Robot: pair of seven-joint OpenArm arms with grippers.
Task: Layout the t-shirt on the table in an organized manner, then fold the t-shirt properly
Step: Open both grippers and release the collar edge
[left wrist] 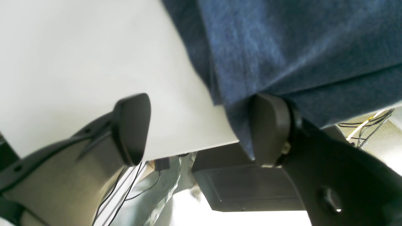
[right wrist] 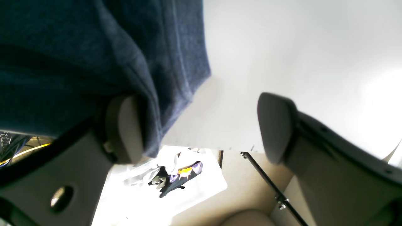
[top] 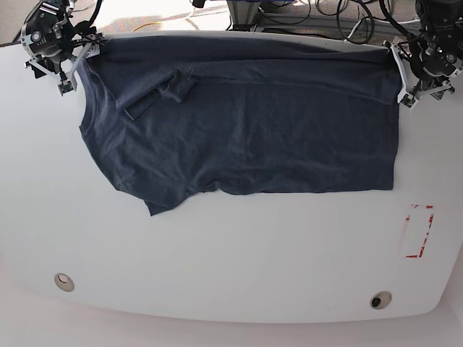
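Note:
The dark navy t-shirt (top: 246,123) lies spread across the far half of the white table (top: 231,253), with one sleeve folded over itself near its upper left. In the base view my right gripper (top: 78,65) stands open at the shirt's far-left corner, and my left gripper (top: 401,76) stands open at its far-right corner. In the left wrist view the left gripper (left wrist: 201,128) is wide apart, and the t-shirt (left wrist: 282,47) rests against one finger at the table (left wrist: 62,47) edge. The right gripper (right wrist: 201,128) is even wider, and the t-shirt (right wrist: 78,56) brushes one finger above the table (right wrist: 298,47).
A red rectangle outline (top: 418,231) is marked near the table's right edge. Two grommet holes (top: 64,281) (top: 380,299) sit near the front edge. Cables (top: 318,14) run beyond the far edge. A white bin of clothes (right wrist: 176,172) shows below the table.

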